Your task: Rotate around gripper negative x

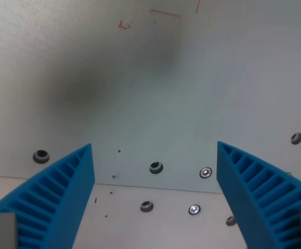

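Note:
My gripper (154,148) is open, with nothing between its two blue ribbed fingers. One finger (57,197) rises from the bottom left of the wrist view, the other finger (259,192) from the bottom right. Both hang above a grey metal tabletop (155,78). No object to grasp shows in the view.
Bolt holes and screws dot the plate: a hole (41,155) at the left, two holes (156,167) and two screws (205,173) between the fingers, two holes (296,138) at the right. A seam (155,187) crosses the plate. Red pen marks (166,13) lie at the top.

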